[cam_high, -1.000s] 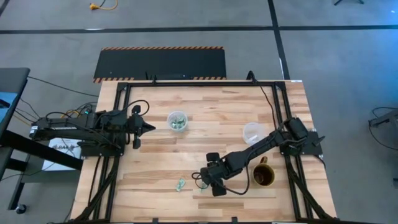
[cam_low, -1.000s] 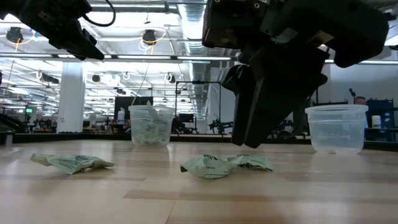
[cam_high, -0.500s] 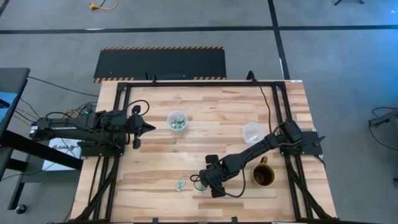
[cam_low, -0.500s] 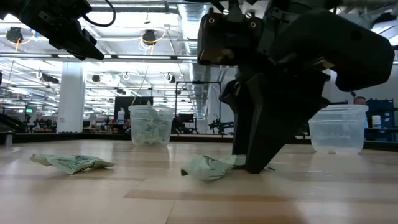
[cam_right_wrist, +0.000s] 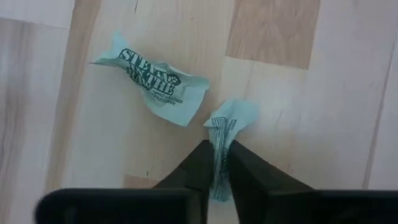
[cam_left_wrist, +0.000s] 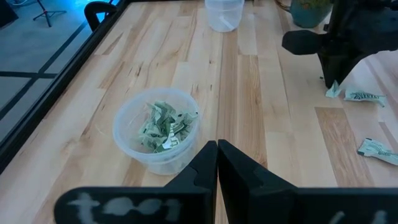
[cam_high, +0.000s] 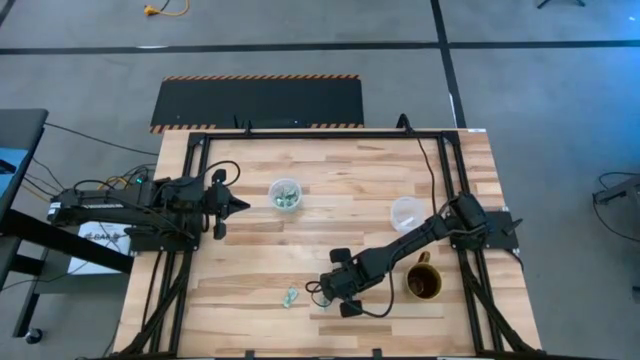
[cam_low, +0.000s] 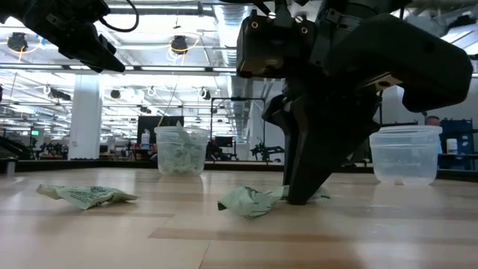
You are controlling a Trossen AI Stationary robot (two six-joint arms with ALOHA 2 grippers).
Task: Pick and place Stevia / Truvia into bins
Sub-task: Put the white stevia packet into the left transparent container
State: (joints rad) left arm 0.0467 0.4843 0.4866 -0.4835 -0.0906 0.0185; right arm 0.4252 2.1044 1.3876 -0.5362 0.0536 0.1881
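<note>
From above I see the right gripper (cam_high: 328,296) down on the wooden table (cam_high: 330,170), well in front of the filled cup (cam_high: 284,194) and toward the brown mug (cam_high: 423,283). A loose green sachet (cam_high: 291,296) lies on the boards just beside that gripper, on the side away from the mug. The empty cup (cam_high: 407,213) stands near the mug, farther back. The left gripper (cam_high: 240,205) waits beside the filled cup, fingers together.

At table height, I watch the right gripper (cam_low: 297,196) standing tip-down on the wood, its fingers drawn in on one end of a crumpled green sachet (cam_low: 250,200) that still rests on the table. The second sachet (cam_low: 87,196) lies apart from it on the boards, in front of the filled cup (cam_low: 181,149). The empty cup (cam_low: 406,153) shows past the gripper.

Through the left wrist camera, I have the closed left fingertips (cam_left_wrist: 217,149) pointing just beside the filled cup (cam_left_wrist: 155,129), which holds a heap of green packets.

Through the right wrist camera, I see the right fingers (cam_right_wrist: 202,163) pinching the crumpled sachet (cam_right_wrist: 227,126) between them, with a printed flat sachet (cam_right_wrist: 153,79) lying on the wood close beyond it, not touching.
</note>
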